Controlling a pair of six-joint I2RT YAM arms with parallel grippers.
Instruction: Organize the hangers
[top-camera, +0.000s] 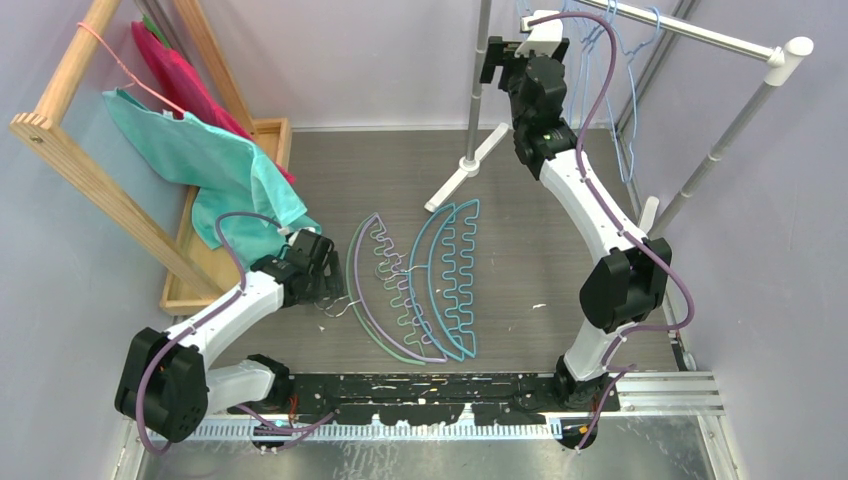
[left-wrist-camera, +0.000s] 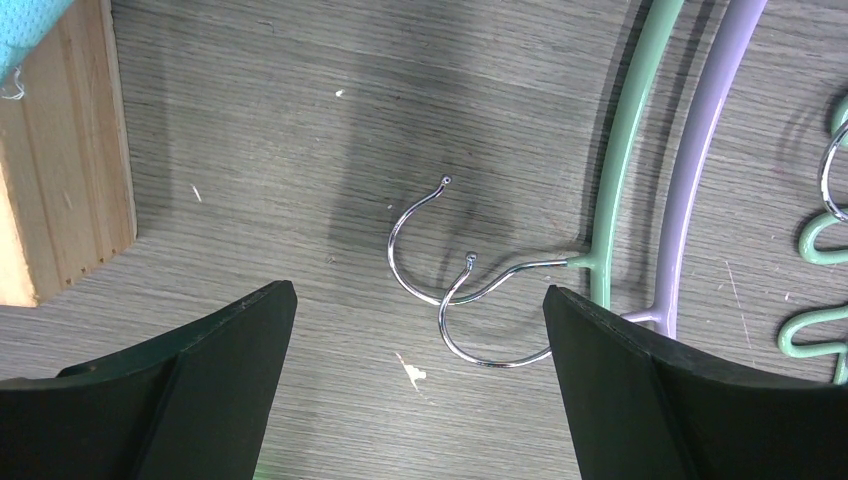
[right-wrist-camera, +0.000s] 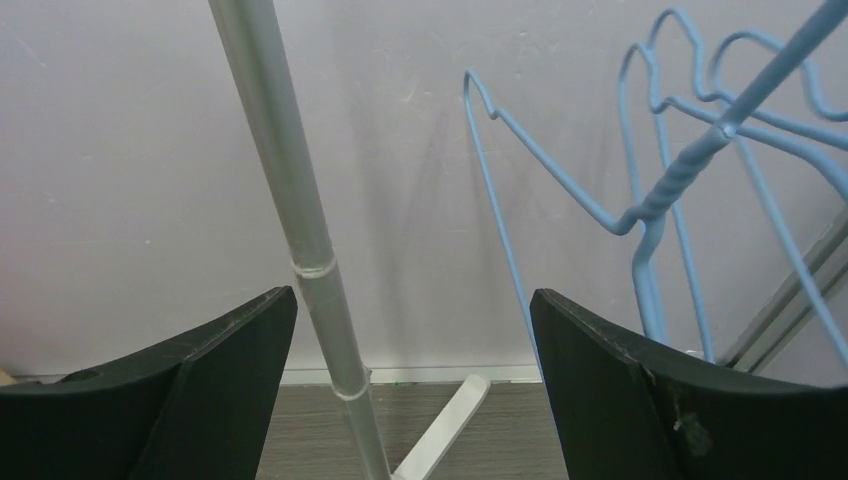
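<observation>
1. We see the left end effector (top-camera: 330, 290) low over the gray tabletop (top-camera: 540, 250), at about 8 o'clock from the middle of the top view. Its two black fingers (left-wrist-camera: 230, 360) are wide apart and hold nothing.
2. In the left wrist view, two metal hooks (left-wrist-camera: 425, 245) lie crossed on the tabletop, between those fingers. We cannot tell if the fingers touch the tabletop.
3. One hook joins the green hanger (left-wrist-camera: 628, 130). The lilac hanger (left-wrist-camera: 700, 140) lies just beside it, on its 3 o'clock side.
4. In the top view these two lie flat in the middle of the tabletop. The teal hangers (top-camera: 452, 275) lie just beside them at 3 o'clock, and the bottom ends cross over each other.
5. The right end effector (top-camera: 492, 60) is high up at about 12 o'clock in the top view. Its fingers (right-wrist-camera: 200, 390) are wide apart too, with nothing held.
6. In the right wrist view, a silver post (right-wrist-camera: 300, 220) stands ahead, closer to the left finger. Its white foot (right-wrist-camera: 440, 430) rests on the tabletop.
7. The light-blue wire hangers (right-wrist-camera: 660, 200) show at 2 o'clock in that view. In the top view they hang on the silver rail (top-camera: 700, 32) at 1 o'clock.
8. At 10 o'clock in the top view leans a wooden frame (top-camera: 90, 170). A teal cloth (top-camera: 200, 160) and a pink wire hanger (top-camera: 120, 62) hang on it.
</observation>
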